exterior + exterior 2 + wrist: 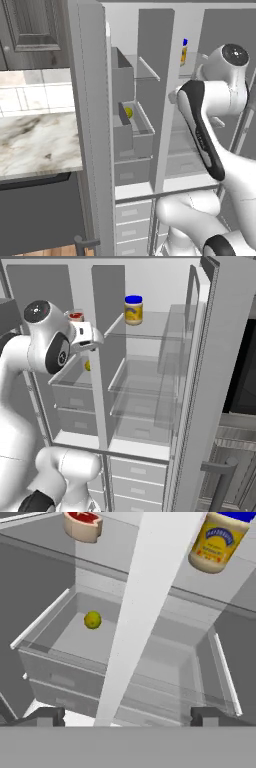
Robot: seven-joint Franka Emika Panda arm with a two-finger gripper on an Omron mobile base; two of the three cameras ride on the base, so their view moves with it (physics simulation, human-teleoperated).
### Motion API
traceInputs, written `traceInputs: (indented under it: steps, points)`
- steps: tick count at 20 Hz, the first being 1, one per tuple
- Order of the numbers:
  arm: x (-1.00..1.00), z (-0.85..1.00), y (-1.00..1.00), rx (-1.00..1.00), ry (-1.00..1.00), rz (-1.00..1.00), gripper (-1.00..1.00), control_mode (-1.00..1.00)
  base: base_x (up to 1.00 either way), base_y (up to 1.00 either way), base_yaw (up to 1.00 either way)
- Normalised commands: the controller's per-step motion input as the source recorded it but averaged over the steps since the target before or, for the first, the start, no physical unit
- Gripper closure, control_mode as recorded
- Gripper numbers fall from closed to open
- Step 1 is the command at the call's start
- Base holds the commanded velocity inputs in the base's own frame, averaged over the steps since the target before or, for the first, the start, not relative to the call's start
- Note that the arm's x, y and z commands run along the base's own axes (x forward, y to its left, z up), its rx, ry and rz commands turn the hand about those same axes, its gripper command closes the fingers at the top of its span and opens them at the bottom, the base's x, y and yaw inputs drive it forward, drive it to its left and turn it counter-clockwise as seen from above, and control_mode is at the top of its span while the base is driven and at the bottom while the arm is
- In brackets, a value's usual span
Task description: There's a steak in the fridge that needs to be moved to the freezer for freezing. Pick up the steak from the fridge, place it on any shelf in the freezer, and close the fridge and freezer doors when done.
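Steak (83, 524): on upper glass shelf (45, 549), left compartment. Jar (215, 542): right compartment. Jaws: spread, empty.

The steak (83, 524) is cut by the hand view's top edge — in the right base view the arm hides most of it. The jar (184, 52) stands right of the divider (169, 95) — label unreadable.
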Motion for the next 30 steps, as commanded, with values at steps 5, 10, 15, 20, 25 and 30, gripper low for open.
traceInputs:
  steps: [5,10,15,20,25,30]
  points:
    - [-0.48,-0.03,-0.04,0.1,-0.01,-0.23,-1.0,-1.0,0.0,0.0,0.0]
    - [-0.37,-0.08,-0.07,0.22,-0.04,-0.15,-1.0,-1.0,0.0,0.0,0.0]
    - [-0.53,0.0,-0.04,0.25,-0.19,0.0,-1.0,-1.0,0.0,0.0,0.0]
    - [-0.87,0.0,0.0,0.09,-0.15,0.0,-1.0,-1.0,0.0,0.0,0.0]
    - [-0.77,0.0,0.0,0.0,-0.07,0.0,-1.0,-1.0,0.0,0.0,0.0]
    - [-0.29,0.0,0.0,-0.04,-0.01,-0.05,-1.0,-1.0,0.0,0.0,0.0]
